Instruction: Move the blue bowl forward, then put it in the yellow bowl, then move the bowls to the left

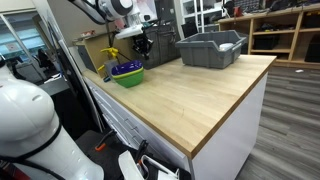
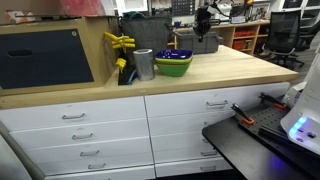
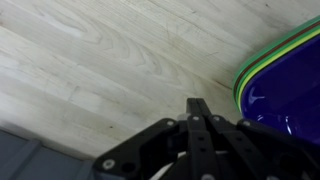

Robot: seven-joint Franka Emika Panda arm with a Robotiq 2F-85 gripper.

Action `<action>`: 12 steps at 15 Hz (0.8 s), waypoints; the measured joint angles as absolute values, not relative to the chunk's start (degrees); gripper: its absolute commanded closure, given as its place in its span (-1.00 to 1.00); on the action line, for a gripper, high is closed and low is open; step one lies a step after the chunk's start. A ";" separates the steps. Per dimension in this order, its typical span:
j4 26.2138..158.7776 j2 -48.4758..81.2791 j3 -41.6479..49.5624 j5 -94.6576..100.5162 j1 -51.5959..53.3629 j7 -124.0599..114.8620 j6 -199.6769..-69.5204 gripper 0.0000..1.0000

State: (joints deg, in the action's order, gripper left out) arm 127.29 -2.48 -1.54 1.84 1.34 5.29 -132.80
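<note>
The blue bowl [image 1: 127, 69] sits nested inside the yellow bowl [image 1: 128, 79] near the far end of the wooden table. Both also show in an exterior view, blue bowl [image 2: 175, 55] in yellow bowl [image 2: 172, 68]. In the wrist view the blue bowl [image 3: 290, 92] and the yellow bowl's rim [image 3: 258, 62] lie at the right edge. My gripper [image 3: 197, 104] has its fingers pressed together with nothing between them. It hangs over bare wood beside the bowls, apart from them. It also shows in both exterior views [image 1: 142, 44] [image 2: 203, 30].
A grey plastic bin [image 1: 210, 48] stands on the table beyond the bowls. A yellow clamp-like tool [image 2: 120, 43] and a metal cup [image 2: 143, 64] stand next to the bowls. A dark box [image 2: 45, 55] is on the counter end. The table edge [image 1: 230, 115] drops off.
</note>
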 measured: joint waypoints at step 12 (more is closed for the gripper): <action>112.72 -1.10 -1.86 1.84 1.32 -9.15 -114.62 -1.00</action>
State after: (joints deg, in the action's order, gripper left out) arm 112.72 -1.10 -1.86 1.84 1.32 -9.15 -114.62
